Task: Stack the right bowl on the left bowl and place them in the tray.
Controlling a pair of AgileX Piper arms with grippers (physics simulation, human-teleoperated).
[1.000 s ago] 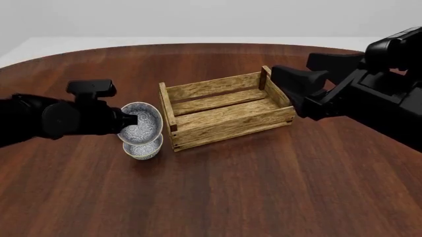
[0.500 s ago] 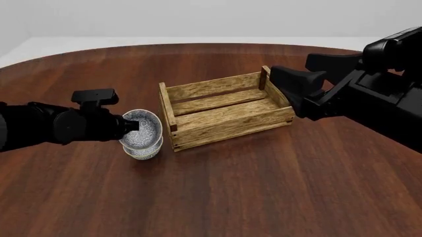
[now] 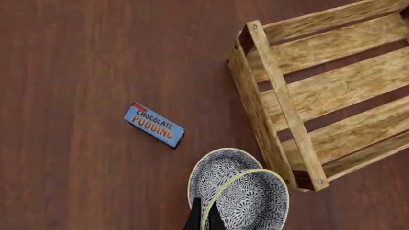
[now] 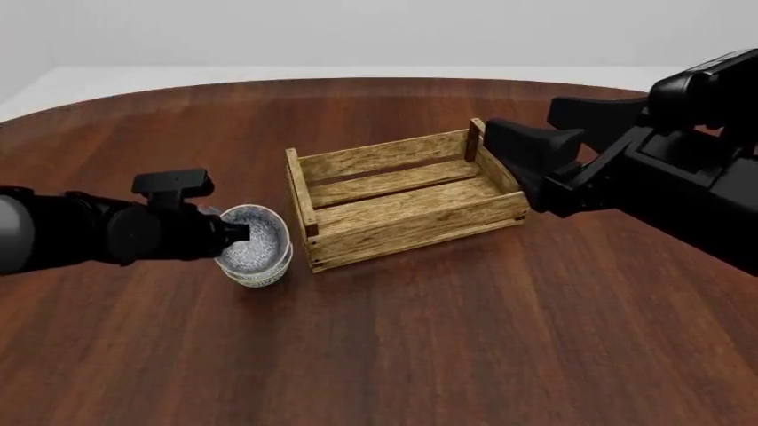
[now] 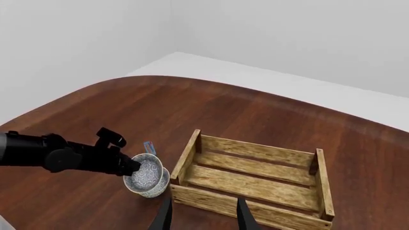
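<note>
Left gripper (image 4: 240,232) was pinched shut on the rim of the right bowl (image 4: 261,236), thin fingertips (image 3: 194,221) straddling the wall, one inside, one outside. That bowl sat nested in the left bowl (image 4: 256,273), a bit off-centre in the left wrist view; lower rim (image 3: 198,167) peeked out on one side. Whether it was fully seated, couldn't tell.

Stack stood on the table (image 4: 450,337) at about 9 o'clock from the tray (image 4: 403,197), just beside its near-left corner post, not touching. Small chocolate pudding box (image 3: 154,125) lay near, farther out on the table.

Right gripper (image 5: 202,215) hung with jaws apart, holding nothing, above the tray's near side, well apart from the bowls.

Handling guess: bowls looked rigid, glazed, so probably slick and light. Rim pinch is likely the only hold; sides flare too wide. Lifting both likely needs a grip catching both rims, or the top one slides out alone. Tilt risk under a one-sided pinch.
</note>
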